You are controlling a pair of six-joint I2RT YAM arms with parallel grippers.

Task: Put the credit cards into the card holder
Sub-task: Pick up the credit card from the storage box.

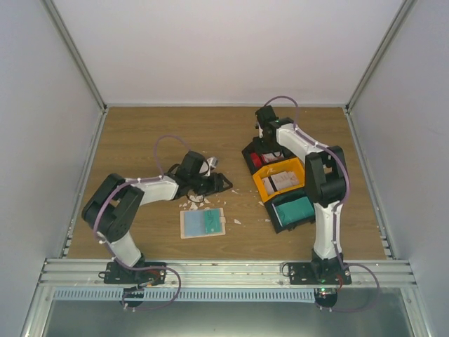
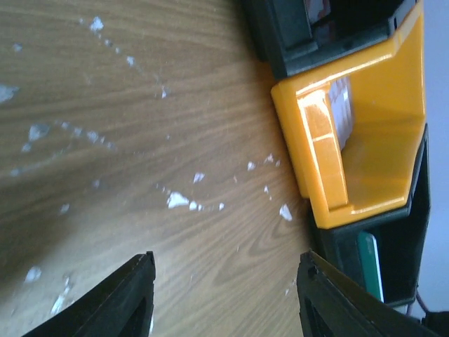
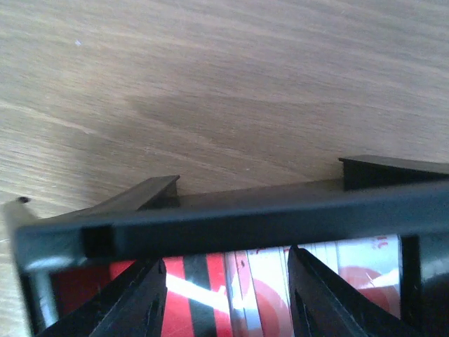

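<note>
pale walls [image 1: 210,49] close in a wood-grain tabletop [image 1: 140,140]; the card holder [image 1: 202,223] lies opened flat near the front edge, between the two arm bases but closer to the left one, its pale inside up with a teal-tinted patch on the right half; whether that patch is a card i cannot tell; white scraps [image 1: 193,203] are scattered just beyond it; the left gripper [image 2: 226,260] hangs low over bare wood past the scraps, its jaws well apart with nothing between them; on the right three bins stand in a slanted row, touching; the far black bin [image 1: 249,151] has the red cards [image 3: 189,295], the yellow bin [image 1: 261,188] the white and grey cards [image 1: 284,180], the near black bin [image 1: 280,221] the teal cards [image 1: 295,209]; the right gripper [image 3: 226,270] is at the far black bin, its jaws spread above the red cards just behind the rim; no card is pinched between the fingers.
</note>
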